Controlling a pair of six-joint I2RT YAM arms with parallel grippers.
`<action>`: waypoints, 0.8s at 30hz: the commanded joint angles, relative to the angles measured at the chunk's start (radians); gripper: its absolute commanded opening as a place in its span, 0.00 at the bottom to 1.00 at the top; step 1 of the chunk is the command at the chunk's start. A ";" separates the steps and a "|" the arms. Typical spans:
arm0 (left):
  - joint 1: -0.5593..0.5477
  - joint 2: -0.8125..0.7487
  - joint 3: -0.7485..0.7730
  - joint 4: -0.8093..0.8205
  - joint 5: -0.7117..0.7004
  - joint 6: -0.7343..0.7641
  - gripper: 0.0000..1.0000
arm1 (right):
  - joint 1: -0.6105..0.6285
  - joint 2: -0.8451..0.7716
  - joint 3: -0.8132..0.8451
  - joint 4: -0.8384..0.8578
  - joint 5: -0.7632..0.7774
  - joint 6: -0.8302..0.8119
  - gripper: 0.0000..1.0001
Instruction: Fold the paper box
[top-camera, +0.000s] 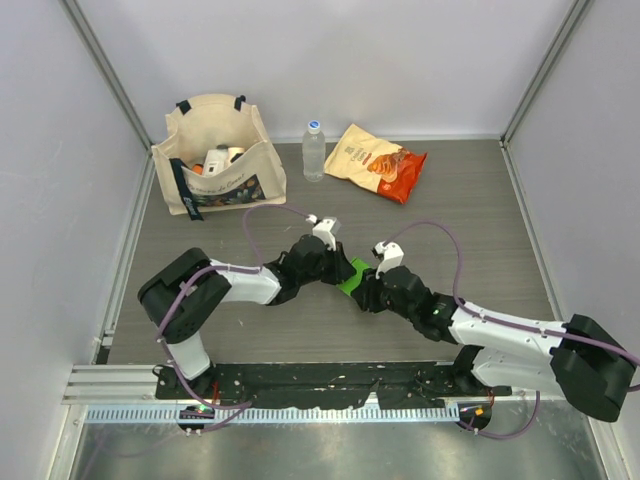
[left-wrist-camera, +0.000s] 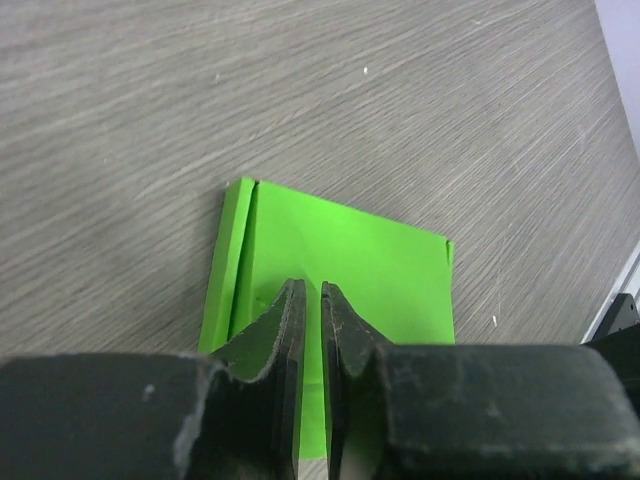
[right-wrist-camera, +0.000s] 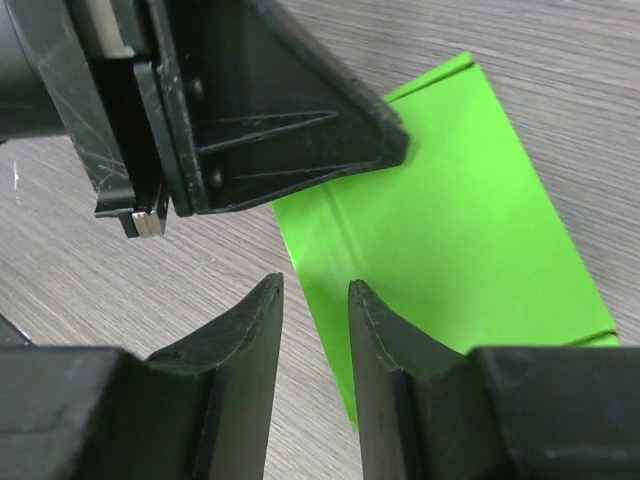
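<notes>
Bearing unreadable print, the tote stands beyond the paper box.

My worktop: a grey wood-grain surface. Toward its far edge rest a cream tote bag at left, an upright water bottle and an orange snack bag. The green paper box lies flat near centre, closest to me.

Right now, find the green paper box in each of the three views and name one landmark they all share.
Top external: paper box is a small green sliver just below picture centre.
Left wrist: paper box lies flat at lower centre, beyond the left gripper.
Right wrist: paper box fills the right half, slanting from the upper right towards the bottom edge.
Shared landmark: the grey wood-grain table under it.
</notes>
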 joint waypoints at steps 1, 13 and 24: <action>0.005 0.019 -0.067 0.163 0.030 -0.059 0.14 | -0.005 -0.069 0.031 -0.127 0.101 0.071 0.34; 0.006 -0.004 -0.095 0.146 0.033 -0.018 0.15 | -0.036 -0.002 0.025 -0.319 0.208 0.234 0.24; 0.005 -0.019 -0.098 0.117 0.055 0.024 0.15 | -0.069 -0.135 0.125 -0.491 0.216 0.240 0.34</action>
